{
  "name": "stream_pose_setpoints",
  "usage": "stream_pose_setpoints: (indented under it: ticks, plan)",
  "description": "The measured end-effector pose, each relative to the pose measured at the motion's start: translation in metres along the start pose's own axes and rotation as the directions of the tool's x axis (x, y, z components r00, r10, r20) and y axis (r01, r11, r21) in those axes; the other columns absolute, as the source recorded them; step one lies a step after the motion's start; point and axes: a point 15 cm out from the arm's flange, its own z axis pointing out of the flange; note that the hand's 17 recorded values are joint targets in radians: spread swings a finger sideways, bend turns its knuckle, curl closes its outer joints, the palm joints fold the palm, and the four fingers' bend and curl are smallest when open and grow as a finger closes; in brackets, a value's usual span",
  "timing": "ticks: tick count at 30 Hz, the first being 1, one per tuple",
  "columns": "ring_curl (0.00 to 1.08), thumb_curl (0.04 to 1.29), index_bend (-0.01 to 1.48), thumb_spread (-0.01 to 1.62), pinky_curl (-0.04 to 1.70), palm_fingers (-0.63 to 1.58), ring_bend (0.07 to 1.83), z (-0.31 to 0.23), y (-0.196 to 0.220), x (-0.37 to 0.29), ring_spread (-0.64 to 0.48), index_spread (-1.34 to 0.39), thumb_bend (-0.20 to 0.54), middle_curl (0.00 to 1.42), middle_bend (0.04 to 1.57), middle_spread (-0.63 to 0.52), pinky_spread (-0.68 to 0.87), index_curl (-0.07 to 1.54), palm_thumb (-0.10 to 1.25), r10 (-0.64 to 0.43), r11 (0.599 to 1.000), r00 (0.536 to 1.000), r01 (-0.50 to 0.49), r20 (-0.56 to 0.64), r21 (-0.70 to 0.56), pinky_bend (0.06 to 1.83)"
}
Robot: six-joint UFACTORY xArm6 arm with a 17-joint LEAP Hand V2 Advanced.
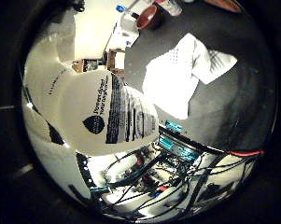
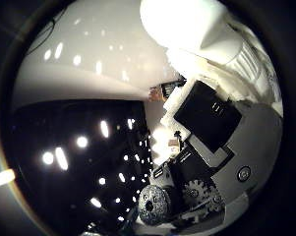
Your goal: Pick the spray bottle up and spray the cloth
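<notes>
The white spray bottle (image 1: pixel 103 112) with a dark printed label fills much of the little finger side palm view, close against the palm. Electronics and cables show beside it as teal and black parts. In the thumb side palm view, black and white fingers (image 2: pixel 211 118) curl against a white rounded part of the bottle (image 2: pixel 197 34). The white cloth (image 1: pixel 182 70) lies crumpled on the dark table (image 1: pixel 229 112), away from the bottle and beyond it.
A brown bowl (image 1: pixel 147 16) and a small white container (image 1: pixel 127 37) stand at the table's far edge behind the cloth. The thumb side palm view looks out at a ceiling with several bright lights (image 2: pixel 82 141).
</notes>
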Motion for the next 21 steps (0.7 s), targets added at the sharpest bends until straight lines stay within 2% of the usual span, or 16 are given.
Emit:
stream_pose_setpoints:
  ticks: [5,8,15,21]
  plan:
    - [0.55,1.06,1.16,1.03,0.65,1.25,1.41,0.018,-0.016,0.053,-0.21,-0.25,-0.006,0.63,1.32,-0.17,-0.31,0.61,1.07,0.067,0.998,0.997,-0.067,-0.034,-0.001,1.26]
    - [0.55,1.06,1.16,1.03,0.66,1.25,1.41,0.02,-0.016,0.054,-0.21,-0.25,-0.006,0.63,1.32,-0.17,-0.31,0.61,1.08,0.061,0.998,0.997,-0.062,-0.04,-0.006,1.26]
    - [0.55,1.06,1.16,1.04,0.66,1.25,1.41,0.008,0.002,-0.008,-0.21,-0.25,-0.006,0.63,1.32,-0.17,-0.31,0.61,1.08,-0.049,0.998,0.996,0.051,-0.075,0.028,1.26]
    - [0.55,1.07,1.16,1.03,0.66,1.25,1.41,-0.009,0.027,-0.061,-0.21,-0.25,-0.006,0.63,1.32,-0.17,-0.31,0.61,1.08,-0.156,0.983,0.981,0.165,-0.117,0.076,1.26]
